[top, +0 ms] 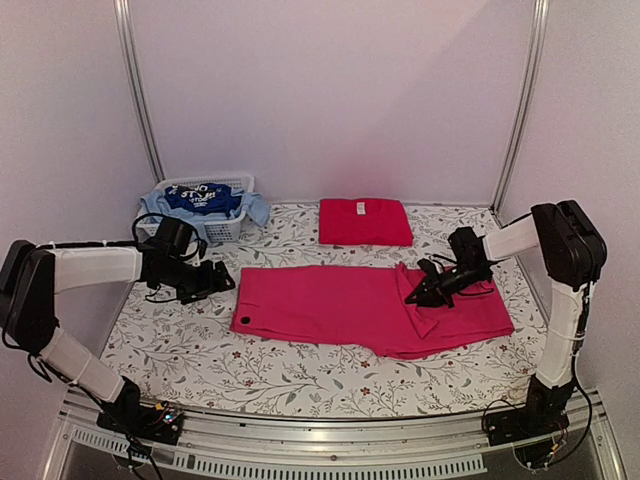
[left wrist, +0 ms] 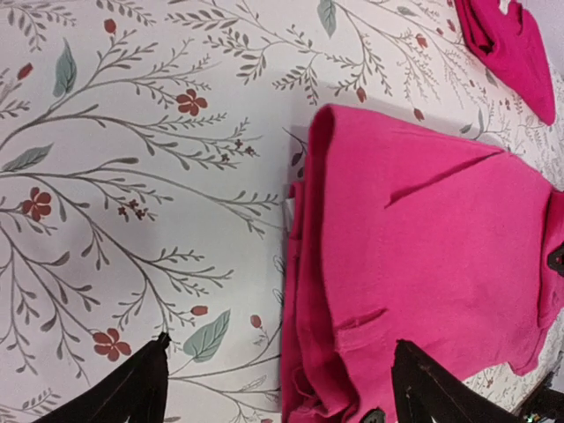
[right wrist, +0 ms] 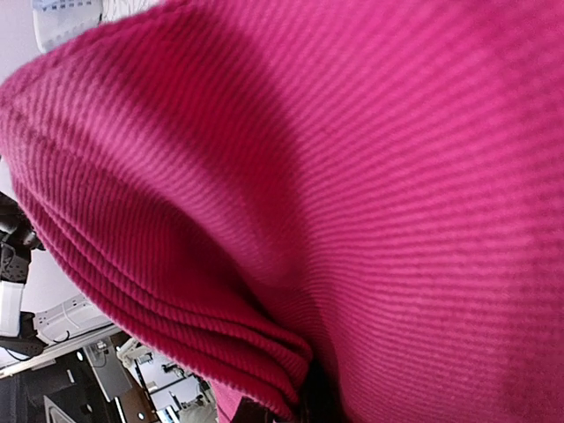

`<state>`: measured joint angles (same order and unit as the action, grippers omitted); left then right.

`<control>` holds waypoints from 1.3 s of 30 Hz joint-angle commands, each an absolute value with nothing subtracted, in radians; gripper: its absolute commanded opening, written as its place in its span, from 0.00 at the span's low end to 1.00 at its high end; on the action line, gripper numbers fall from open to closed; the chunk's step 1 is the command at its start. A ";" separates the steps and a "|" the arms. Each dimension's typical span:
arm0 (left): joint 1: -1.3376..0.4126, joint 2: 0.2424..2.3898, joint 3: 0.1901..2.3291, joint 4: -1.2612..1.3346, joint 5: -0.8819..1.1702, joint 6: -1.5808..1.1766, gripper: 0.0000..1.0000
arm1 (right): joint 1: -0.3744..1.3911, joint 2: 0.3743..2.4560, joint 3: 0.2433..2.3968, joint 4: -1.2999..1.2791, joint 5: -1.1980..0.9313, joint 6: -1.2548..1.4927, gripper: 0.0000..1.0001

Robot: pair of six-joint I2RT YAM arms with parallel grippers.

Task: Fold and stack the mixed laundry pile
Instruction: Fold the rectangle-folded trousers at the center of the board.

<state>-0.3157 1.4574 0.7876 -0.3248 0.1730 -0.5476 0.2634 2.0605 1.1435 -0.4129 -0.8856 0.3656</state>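
Note:
A large pink-magenta garment (top: 330,305) lies flat across the middle of the table. My left gripper (top: 222,282) is open at its left edge; in the left wrist view the garment's layered edge (left wrist: 308,335) lies between the spread fingers (left wrist: 145,383). My right gripper (top: 415,296) is shut on a fold of the garment's right part and holds it low at the table. The ribbed pink cloth (right wrist: 352,176) fills the right wrist view and hides the fingers. A folded red piece (top: 365,221) lies at the back; it also shows in the left wrist view (left wrist: 511,44).
A white slatted basket (top: 228,230) stands at the back left with a dark blue white-printed piece (top: 203,198) and light blue cloth (top: 257,210) in it. The flower-printed tablecloth (top: 170,340) covers the table. Frame posts stand at the back corners.

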 commanded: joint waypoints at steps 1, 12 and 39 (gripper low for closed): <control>-0.281 1.510 0.785 -0.206 0.285 -0.593 0.87 | 0.139 2.065 1.011 -0.521 -0.686 0.272 0.00; -0.359 1.675 0.737 0.110 0.568 -0.697 0.60 | 0.173 1.892 1.231 -0.538 -0.926 0.383 0.00; -0.382 1.843 0.816 0.064 0.510 -0.732 0.39 | 0.666 2.315 1.732 0.301 -1.024 1.311 0.00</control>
